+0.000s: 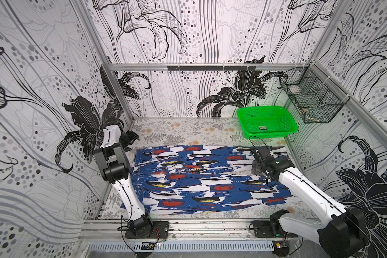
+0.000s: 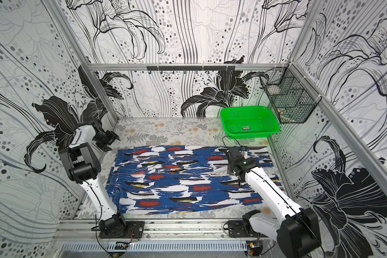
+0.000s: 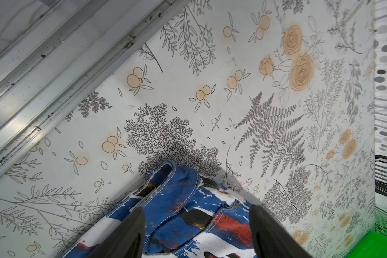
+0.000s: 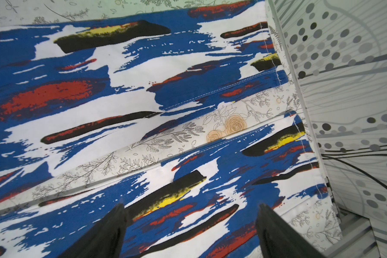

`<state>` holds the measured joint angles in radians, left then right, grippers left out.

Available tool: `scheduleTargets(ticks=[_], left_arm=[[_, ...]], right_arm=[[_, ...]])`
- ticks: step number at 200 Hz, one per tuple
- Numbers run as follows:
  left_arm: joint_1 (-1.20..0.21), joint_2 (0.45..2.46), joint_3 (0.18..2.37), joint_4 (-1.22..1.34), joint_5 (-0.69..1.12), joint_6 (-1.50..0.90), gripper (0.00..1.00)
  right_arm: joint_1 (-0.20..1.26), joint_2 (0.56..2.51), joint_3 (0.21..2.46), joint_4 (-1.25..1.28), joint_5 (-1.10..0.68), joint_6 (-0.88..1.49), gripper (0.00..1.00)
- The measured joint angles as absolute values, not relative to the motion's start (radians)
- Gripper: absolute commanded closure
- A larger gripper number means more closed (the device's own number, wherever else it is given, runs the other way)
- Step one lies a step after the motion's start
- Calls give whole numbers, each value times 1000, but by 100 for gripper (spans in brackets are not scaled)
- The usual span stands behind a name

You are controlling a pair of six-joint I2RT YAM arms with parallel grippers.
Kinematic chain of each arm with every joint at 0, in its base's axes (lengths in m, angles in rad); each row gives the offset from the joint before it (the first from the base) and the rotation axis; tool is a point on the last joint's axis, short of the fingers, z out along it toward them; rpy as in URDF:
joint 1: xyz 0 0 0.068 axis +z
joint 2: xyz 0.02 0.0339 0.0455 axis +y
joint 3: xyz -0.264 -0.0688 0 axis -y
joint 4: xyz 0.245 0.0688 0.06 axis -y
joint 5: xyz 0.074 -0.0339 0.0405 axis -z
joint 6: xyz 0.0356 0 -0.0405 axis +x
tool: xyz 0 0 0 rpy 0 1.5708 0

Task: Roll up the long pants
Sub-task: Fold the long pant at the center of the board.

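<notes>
We log the long pants (image 1: 199,178) spread flat just in front of the green basket (image 1: 272,133), the right gripper (image 4: 192,205) unclenched over the leg ends nearest it, and the left gripper (image 3: 196,208) unclenched astride the waistband corner farther off.

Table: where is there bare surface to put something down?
Widest bare patch: the table strip between the long pants and the back wall, beside the green basket. A thin strip follows the front rail. The pants cover the middle; left arm and right arm crowd their ends.
</notes>
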<state>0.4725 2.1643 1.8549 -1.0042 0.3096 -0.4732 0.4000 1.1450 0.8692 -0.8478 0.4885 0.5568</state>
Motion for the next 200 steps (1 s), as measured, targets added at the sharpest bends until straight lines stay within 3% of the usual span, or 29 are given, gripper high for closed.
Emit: scheduleTargets(ticks=[200], left_arm=[[462,2246,1836,-960,302,-472,26]], right_arm=[[392,1134,817,-844,480,557,5]])
